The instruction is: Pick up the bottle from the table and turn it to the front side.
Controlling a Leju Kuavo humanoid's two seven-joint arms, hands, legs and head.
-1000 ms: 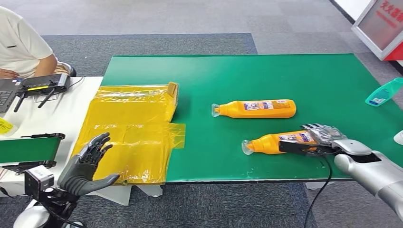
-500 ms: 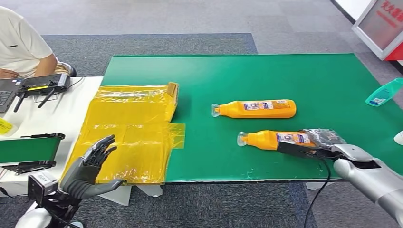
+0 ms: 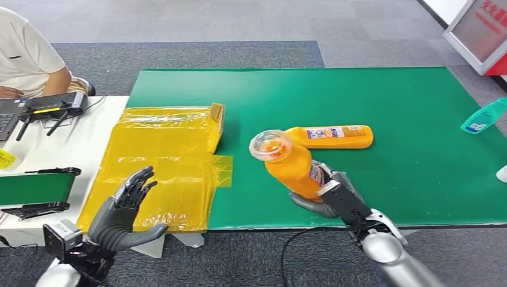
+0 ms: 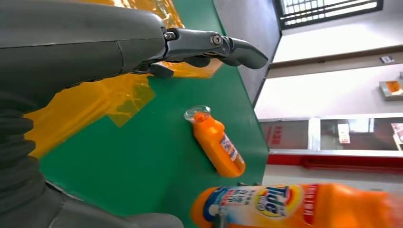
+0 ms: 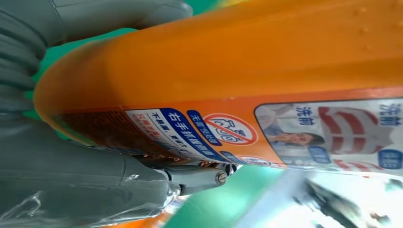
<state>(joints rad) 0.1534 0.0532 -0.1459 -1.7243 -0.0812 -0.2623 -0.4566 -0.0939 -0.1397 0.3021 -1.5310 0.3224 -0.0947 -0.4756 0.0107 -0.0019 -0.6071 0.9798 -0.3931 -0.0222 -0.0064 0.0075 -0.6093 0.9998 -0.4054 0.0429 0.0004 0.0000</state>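
The right hand (image 3: 326, 194) grips the lower body of an orange plastic bottle (image 3: 287, 160), fingers wrapped round it, and holds it lifted off the green table (image 3: 418, 95), tilted with its clear round cap toward the camera. The bottle is smooth and glossy, with a printed label in blue, white and red that the right wrist view shows close up. A second orange bottle (image 3: 332, 136) of the same shape lies on its side on the table just beyond the held bottle, its neck end hidden behind the held bottle's cap in the head view. The table's surface is flat and matte. Left of the held bottle, a crinkled sheet of translucent yellow plastic film (image 3: 164, 161) drapes over the table's edge and a white surface beside it. The left hand (image 3: 122, 209) hangs near the film's near edge, fingers spread and holding nothing. A teal bottle (image 3: 483, 116) lies at the table's far right edge, well apart from the held bottle. A person in a white shirt (image 3: 27, 54) sits far to the left.
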